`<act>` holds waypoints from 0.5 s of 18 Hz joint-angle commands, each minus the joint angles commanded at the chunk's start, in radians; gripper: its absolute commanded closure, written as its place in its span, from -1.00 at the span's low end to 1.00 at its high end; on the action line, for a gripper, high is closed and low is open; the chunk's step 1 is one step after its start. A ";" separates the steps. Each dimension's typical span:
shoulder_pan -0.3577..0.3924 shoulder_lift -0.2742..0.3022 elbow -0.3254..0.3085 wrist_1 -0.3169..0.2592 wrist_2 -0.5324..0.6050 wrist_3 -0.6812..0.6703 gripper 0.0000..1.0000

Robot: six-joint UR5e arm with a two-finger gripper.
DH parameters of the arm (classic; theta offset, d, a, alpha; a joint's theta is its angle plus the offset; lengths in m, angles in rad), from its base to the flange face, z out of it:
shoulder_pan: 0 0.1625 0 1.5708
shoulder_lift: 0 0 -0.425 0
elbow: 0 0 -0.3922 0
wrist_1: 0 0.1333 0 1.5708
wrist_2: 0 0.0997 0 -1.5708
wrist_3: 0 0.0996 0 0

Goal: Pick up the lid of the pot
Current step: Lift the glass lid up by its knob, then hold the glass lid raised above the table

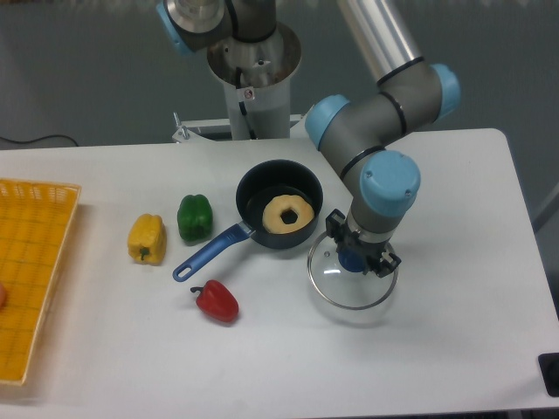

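Downward, slightly tilted, points the robot arm's claw (363, 247), closed on the blue knob (351, 261) of the pot lid (348, 293), beside the black pan (258, 194).

So from the camera's side, you've got the yellow-orange rectangular bin (39, 262) at far left, then the blocky yellow pepper (147, 239) right of it. The rounded green pepper (195, 217) sits just behind and right of that. Your round black pan (260, 185) is further right, tan ring (281, 206) inside, straight blue handle (214, 251) pointing front-left. Long red pepper (217, 302)'s in front of the handle; round clear glass lid (352, 261)'s front-right of your pan.
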 joint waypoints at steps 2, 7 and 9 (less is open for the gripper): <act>0.000 0.028 0.002 -0.002 -0.003 0.035 0.02; 0.002 0.069 -0.002 -0.005 -0.006 0.042 0.02; -0.003 0.078 -0.003 -0.005 -0.008 0.040 0.02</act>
